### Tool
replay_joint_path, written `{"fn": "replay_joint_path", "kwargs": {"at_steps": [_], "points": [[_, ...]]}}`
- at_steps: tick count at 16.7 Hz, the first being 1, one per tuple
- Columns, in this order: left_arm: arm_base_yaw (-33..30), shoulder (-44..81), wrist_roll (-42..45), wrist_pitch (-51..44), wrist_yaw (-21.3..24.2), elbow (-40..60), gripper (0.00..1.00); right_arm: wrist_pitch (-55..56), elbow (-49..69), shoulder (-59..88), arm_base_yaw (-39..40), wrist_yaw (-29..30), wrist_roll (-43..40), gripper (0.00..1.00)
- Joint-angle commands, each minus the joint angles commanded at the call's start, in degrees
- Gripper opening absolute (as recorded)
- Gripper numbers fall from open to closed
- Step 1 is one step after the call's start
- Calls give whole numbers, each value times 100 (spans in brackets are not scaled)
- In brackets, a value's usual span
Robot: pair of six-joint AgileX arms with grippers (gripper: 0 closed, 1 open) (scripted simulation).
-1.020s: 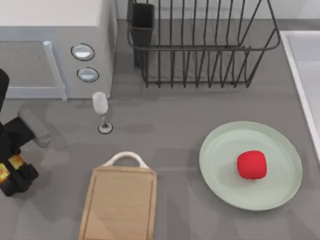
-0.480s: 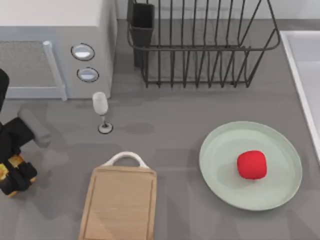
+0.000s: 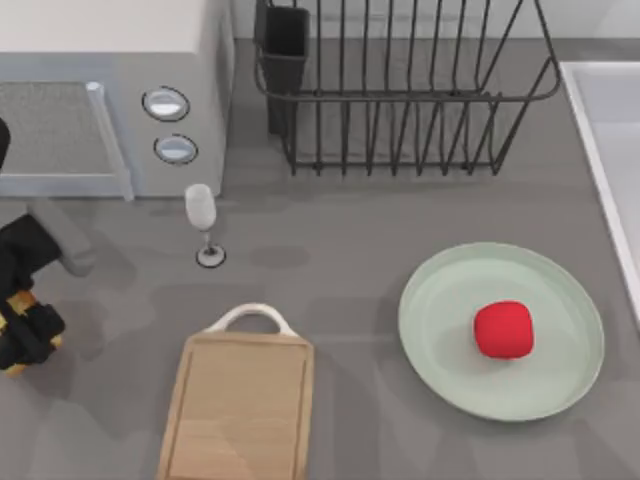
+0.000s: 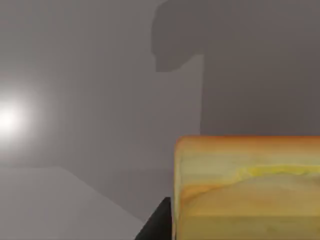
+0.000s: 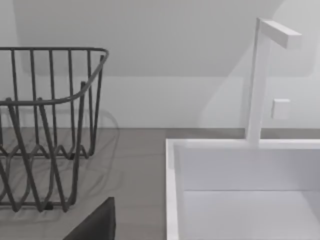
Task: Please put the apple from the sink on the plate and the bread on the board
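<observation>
My left gripper [image 3: 24, 335] is at the table's far left edge, left of the board, shut on the bread [image 3: 14, 302], of which only orange-yellow slivers show between the black fingers. The left wrist view shows the bread [image 4: 250, 190] close up: golden top, orange-brown crust. The wooden board [image 3: 238, 405] with its white handle lies bare at the front, left of centre. On the mint-green plate [image 3: 440, 290] at the right rests the red apple [image 3: 503, 330]. The sink [image 3: 612, 130] runs along the right edge. A dark part of my right gripper [image 5: 95, 225] shows near the sink [image 5: 240, 190].
A grey microwave [image 3: 110, 90] stands at the back left, with a wine glass [image 3: 201, 215] upright just in front of it. A black wire dish rack [image 3: 400, 90] fills the back centre. A white faucet [image 5: 260, 75] rises behind the sink.
My left gripper, still holding the bread, has drifted toward the table's left edge and slightly back. The apple, the plate and the board have not moved.
</observation>
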Motion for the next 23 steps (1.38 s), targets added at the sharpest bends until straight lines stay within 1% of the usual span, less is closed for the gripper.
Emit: {"fn": "replay_joint_path", "kwargs": {"at_steps": [5, 7, 13, 15, 17, 19, 21, 23], "points": [[-8, -498, -25, -1318, -2, 781, 0, 0, 0, 0, 0, 0, 0, 100], [-15, -647, -34, -1612, -3, 981, 0, 0, 0, 0, 0, 0, 0, 100], [-8, -670, -30, -1657, -6, 1004, 0, 0, 0, 0, 0, 0, 0, 100], [-58, -659, -174, -1637, -28, 1030, 0, 0, 0, 0, 0, 0, 0, 100], [-192, -630, -573, -1584, -88, 1095, 0, 0, 0, 0, 0, 0, 0, 100], [-387, -581, -1194, -1515, -173, 1187, 0, 0, 0, 0, 0, 0, 0, 100], [-638, -516, -2080, -1435, -276, 1287, 0, 0, 0, 0, 0, 0, 0, 100], [-926, -437, -3188, -1356, -383, 1379, 0, 0, 0, 0, 0, 0, 0, 100]]}}
